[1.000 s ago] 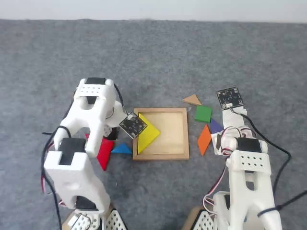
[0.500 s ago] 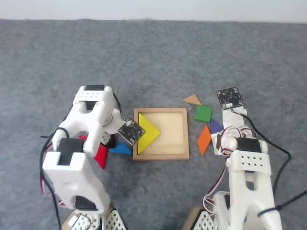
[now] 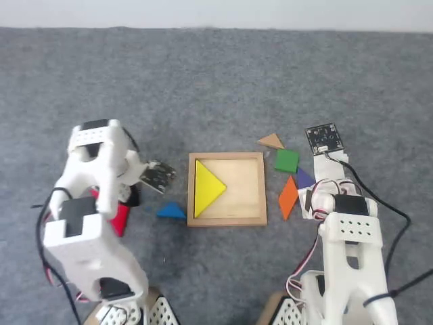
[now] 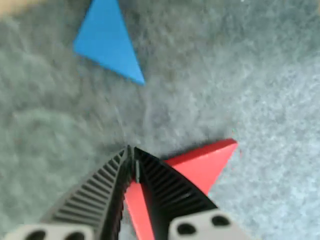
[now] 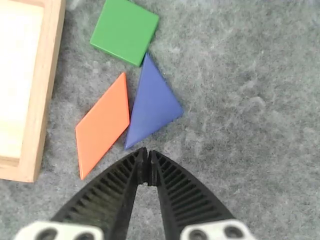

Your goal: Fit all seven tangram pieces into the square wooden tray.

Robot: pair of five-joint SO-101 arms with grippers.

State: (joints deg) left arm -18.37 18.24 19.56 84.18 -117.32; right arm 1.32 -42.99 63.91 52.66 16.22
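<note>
The square wooden tray (image 3: 227, 221) lies at mid-table with a yellow triangle (image 3: 206, 186) flat in its left half. A small blue triangle (image 3: 171, 211) rests just left of the tray, and a red triangle (image 3: 120, 218) lies farther left. My left gripper (image 4: 133, 154) is shut, its tips over the red triangle (image 4: 202, 162), with the blue triangle (image 4: 107, 43) ahead. Right of the tray lie a tan triangle (image 3: 271, 141), green square (image 5: 125, 31), purple triangle (image 5: 152, 102) and orange parallelogram (image 5: 102, 125). My right gripper (image 5: 146, 162) is shut just short of the purple and orange pieces, holding nothing.
Everything sits on grey felt cloth. The left arm (image 3: 91, 183) stands over the red triangle; the right arm (image 3: 342, 217) stands right of the loose pieces. The tray's rim (image 5: 49, 75) is a little way from the orange parallelogram. Open cloth stretches behind the tray.
My left arm has drawn back leftward from the tray to over the red triangle. The yellow triangle, earlier under that gripper at the tray's left rim, now lies flat inside. The right arm is still.
</note>
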